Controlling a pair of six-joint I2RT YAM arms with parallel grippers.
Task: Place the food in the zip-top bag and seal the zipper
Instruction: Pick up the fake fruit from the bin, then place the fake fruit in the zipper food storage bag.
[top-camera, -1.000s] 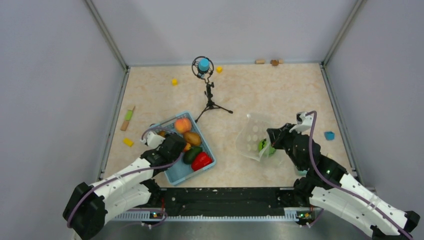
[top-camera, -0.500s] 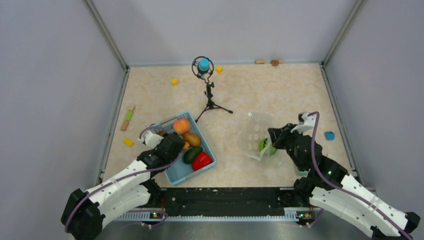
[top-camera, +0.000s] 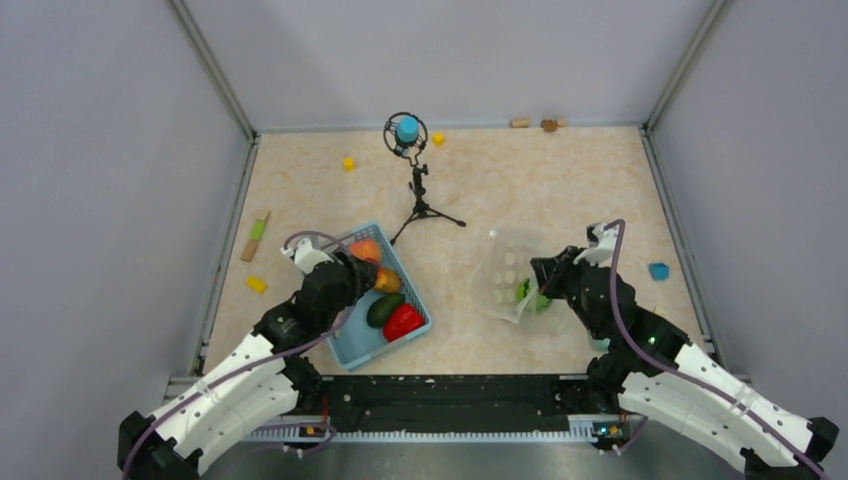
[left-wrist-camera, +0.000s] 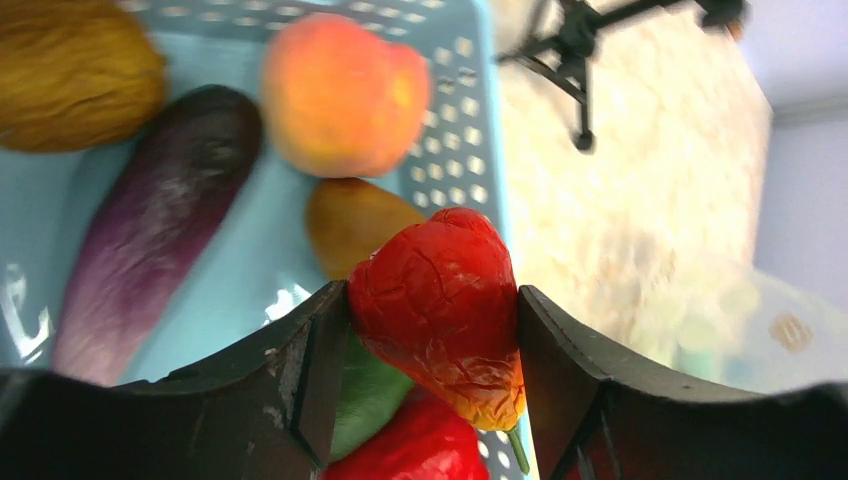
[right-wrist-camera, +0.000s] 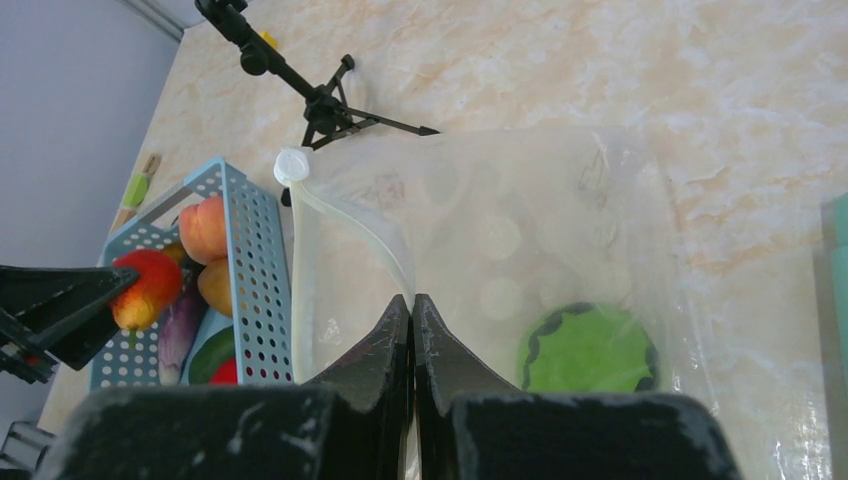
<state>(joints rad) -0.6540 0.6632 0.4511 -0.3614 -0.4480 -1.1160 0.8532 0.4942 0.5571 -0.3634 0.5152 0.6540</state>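
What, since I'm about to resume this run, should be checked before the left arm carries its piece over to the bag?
1. Grip: the left pincer clamps the red pepper between both fingers, over the blue basket: ok.
2. Bag held: the right pincer is shut on the zip-top bag at its mouth edge: ok.
3. Mouth wide enough for the pepper: cannot tell.
4. Room inside: only one green fruit is in the bag: ok.
5. Route: the tripod stands behind the line from basket to bag: ok.
6. Zipper unsealed, as loading needs: ok.
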